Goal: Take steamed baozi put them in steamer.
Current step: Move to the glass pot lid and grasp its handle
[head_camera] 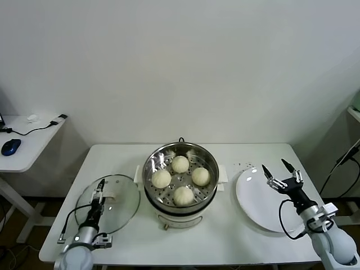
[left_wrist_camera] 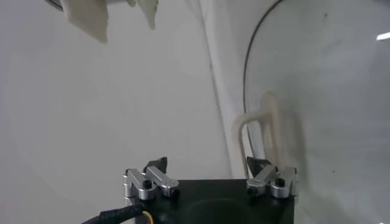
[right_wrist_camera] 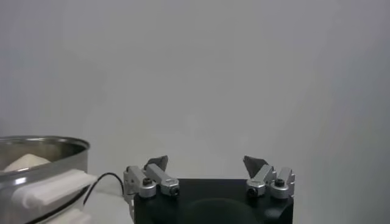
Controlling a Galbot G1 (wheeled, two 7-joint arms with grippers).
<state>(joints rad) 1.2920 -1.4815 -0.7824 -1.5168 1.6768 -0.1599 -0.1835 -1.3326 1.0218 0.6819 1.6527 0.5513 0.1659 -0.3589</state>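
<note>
The steamer (head_camera: pixel 151 169) stands mid-table, a shiny steel pot on a cream-white base. Several cream-white baozi lie on its perforated tray, among them ones at the back (head_camera: pixel 180 163), left (head_camera: pixel 161 178) and right (head_camera: pixel 200 176). My right gripper (head_camera: pixel 275 169) is open and empty above the bare white plate (head_camera: pixel 256 205). In the right wrist view (right_wrist_camera: pixel 206 162) it shows the steamer rim (right_wrist_camera: pixel 42 146) with one baozi (right_wrist_camera: pixel 24 161) inside. My left gripper (head_camera: pixel 100 187) is open and empty over the glass lid (head_camera: pixel 121 205). In the left wrist view (left_wrist_camera: pixel 207 164) it faces the lid's cream handle (left_wrist_camera: pixel 265 119).
The glass lid (left_wrist_camera: pixel 323 79) lies flat on the white table (head_camera: pixel 225 236), left of the steamer. A side desk with a blue mouse (head_camera: pixel 10 147) and a cable stands far left. A black cable (head_camera: pixel 343 160) hangs at the right edge.
</note>
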